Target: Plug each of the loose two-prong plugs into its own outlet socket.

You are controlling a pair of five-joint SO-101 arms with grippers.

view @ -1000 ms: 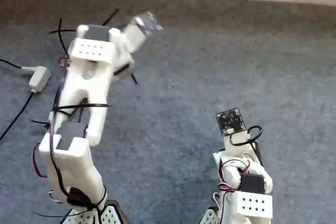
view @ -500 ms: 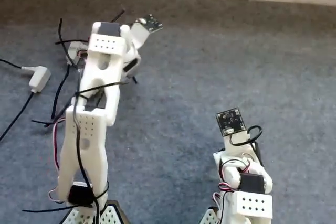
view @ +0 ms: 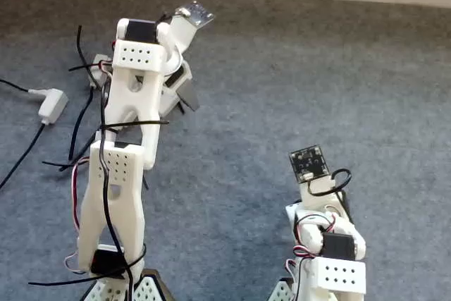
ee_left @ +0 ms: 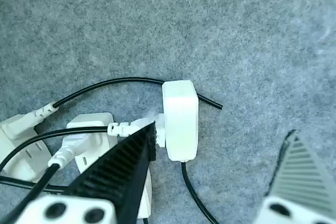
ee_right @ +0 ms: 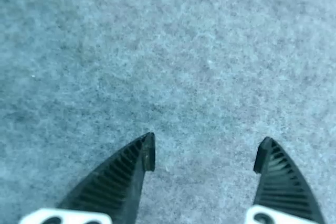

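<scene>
Both wide: left fingers (ee_left: 126, 161) swung farther out, over white plug (ee_left: 180, 119); right fingers (ee_right: 126, 174) unmoved over carpet (ee_right: 168, 51).

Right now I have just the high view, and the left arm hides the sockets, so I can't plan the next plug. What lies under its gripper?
Observer: In the left wrist view a white socket block lies on the carpet, with a white plug meeting its side.
Operator: Is the left gripper holding that plug?
Observer: No. The left gripper is open above the block and grips nothing.
Operator: And the right one?
Observer: The right gripper is open too, over bare carpet.
</scene>
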